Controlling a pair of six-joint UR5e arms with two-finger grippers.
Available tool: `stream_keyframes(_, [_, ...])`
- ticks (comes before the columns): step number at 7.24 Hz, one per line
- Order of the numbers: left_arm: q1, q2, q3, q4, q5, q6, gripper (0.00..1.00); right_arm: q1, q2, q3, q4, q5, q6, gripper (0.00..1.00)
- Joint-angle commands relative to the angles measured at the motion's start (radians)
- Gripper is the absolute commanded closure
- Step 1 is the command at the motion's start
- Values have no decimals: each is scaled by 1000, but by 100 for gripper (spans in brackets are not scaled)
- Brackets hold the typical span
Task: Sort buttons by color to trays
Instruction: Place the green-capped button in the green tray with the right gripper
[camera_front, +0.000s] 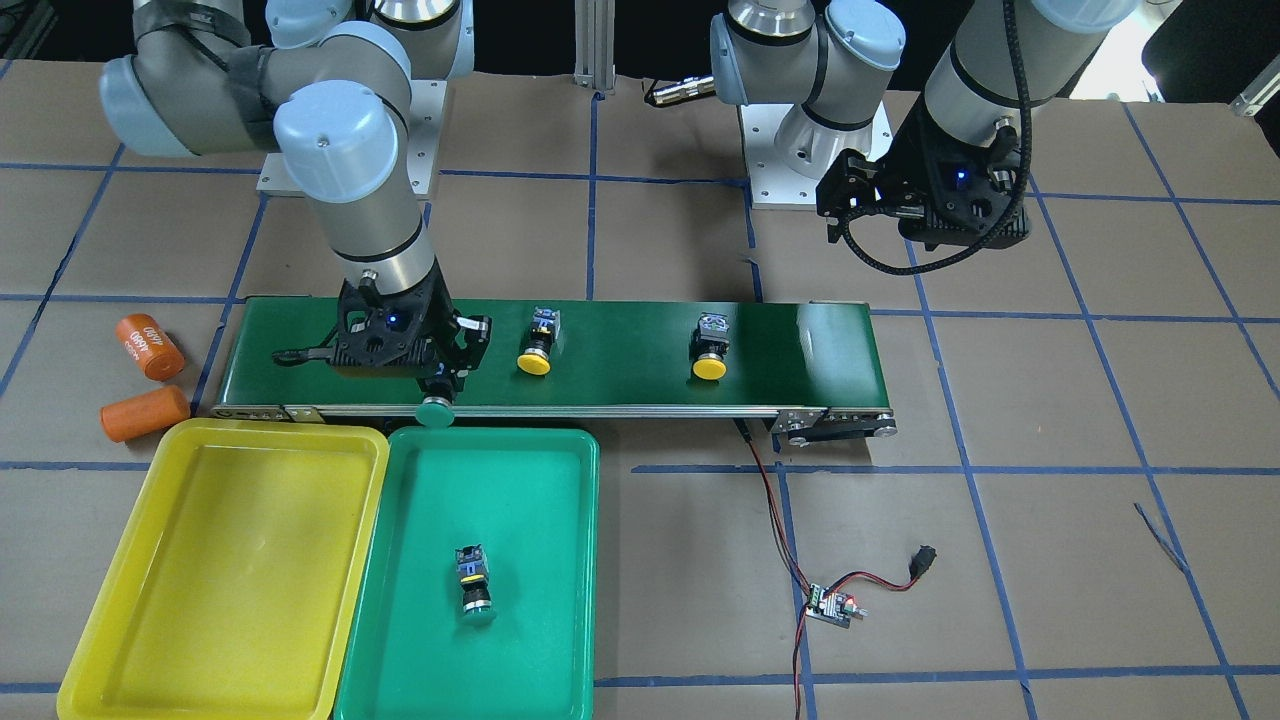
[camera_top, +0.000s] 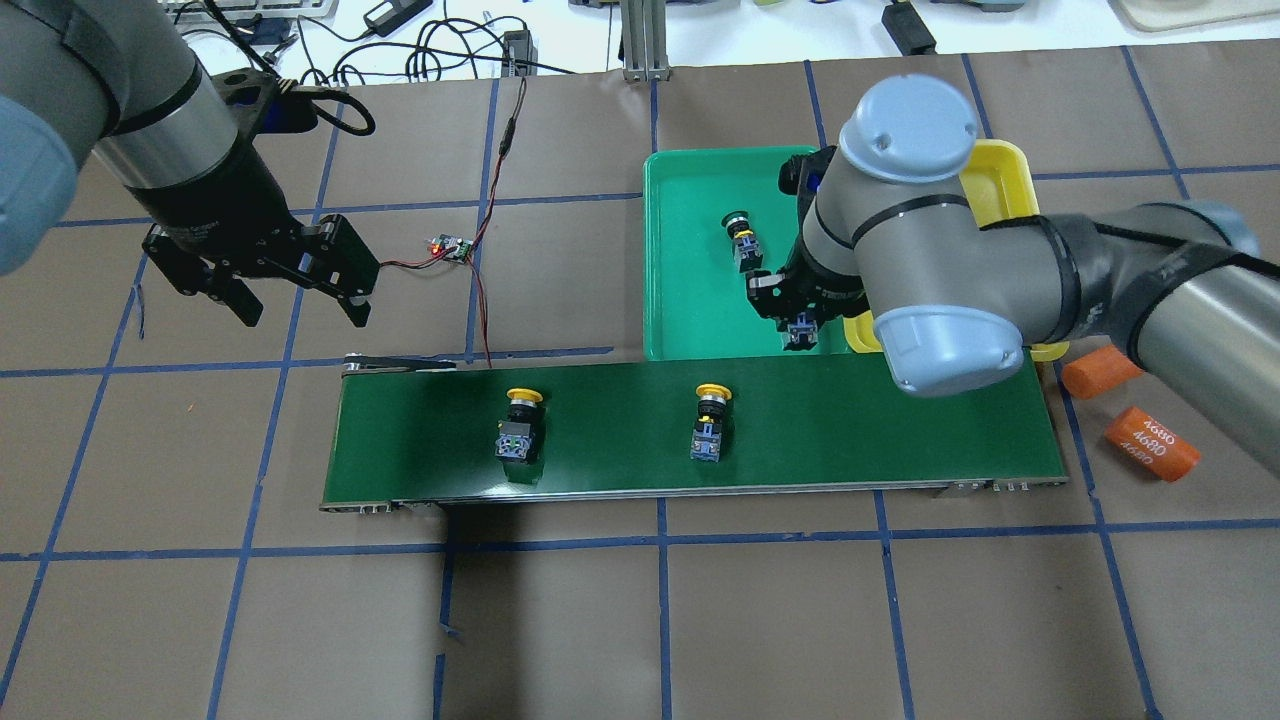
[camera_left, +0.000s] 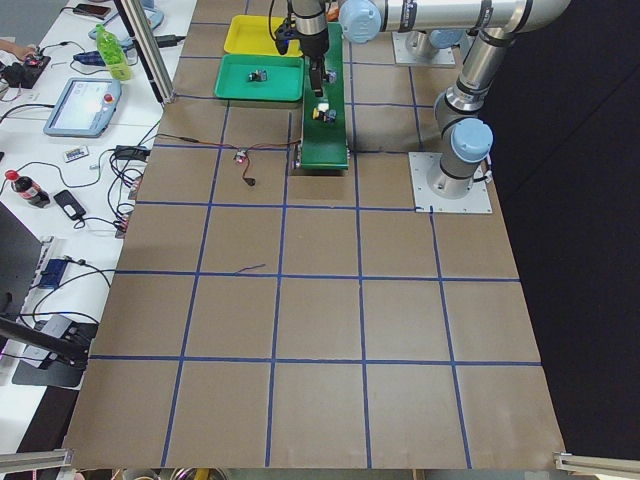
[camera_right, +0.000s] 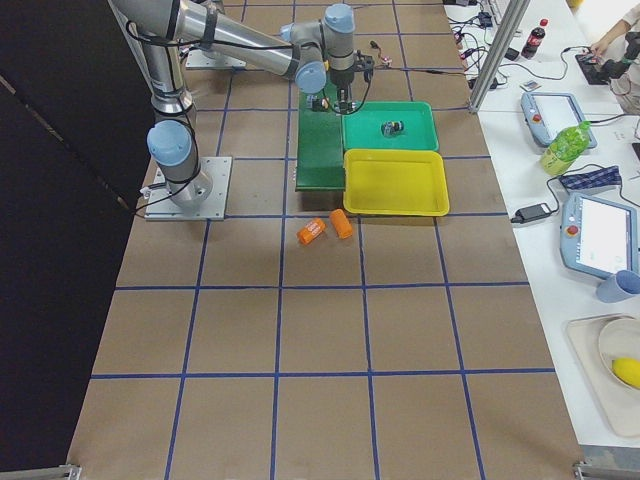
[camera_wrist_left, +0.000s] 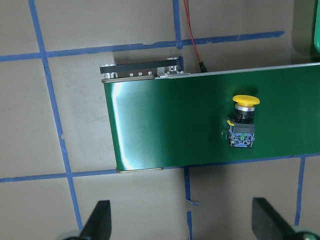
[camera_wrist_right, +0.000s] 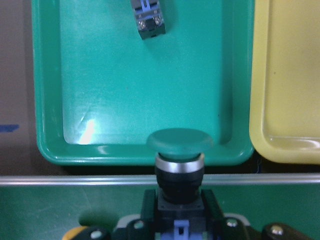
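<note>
A button and a second button lay on the belt, a third button over its edge, a fourth button in the inner tray beside the outer tray.

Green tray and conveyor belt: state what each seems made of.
Green tray: likely moulded plastic, semi-gloss; rounded corners, soft glare on its floor.
Conveyor belt: probably smooth PVC or rubber, glossy; bright reflections on its surface.

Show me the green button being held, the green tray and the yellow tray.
held green button (camera_wrist_right: 181, 140): right wrist view, on its round cap.
green tray (camera_front: 530, 520): front-facing view, on its bare floor.
yellow tray (camera_front: 230, 560): front-facing view, on its bare floor.
</note>
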Motion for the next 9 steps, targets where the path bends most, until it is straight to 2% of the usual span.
stream_keyframes(1, [0,-2,-5,-2,10,-4,0,-21,95,-262,202,5,-11,47])
stream_keyframes(2, [0,4,-3,-2,11,-15,0,-21,126,-324,242,5,-11,44])
stream_keyframes(4, [0,7,0,24,8,-9,0,-18,124,-328,258,4,-10,36])
stream_keyframes(6, [-2,18,0,52,-2,-24,0,-24,123,-325,313,2,-11,35])
stream_keyframes(8, [-2,19,-2,53,-1,-21,0,-40,88,-248,355,-13,-86,35])
stream_keyframes(9, [-2,10,-5,58,-1,-26,0,-88,34,-160,355,-9,-109,33])
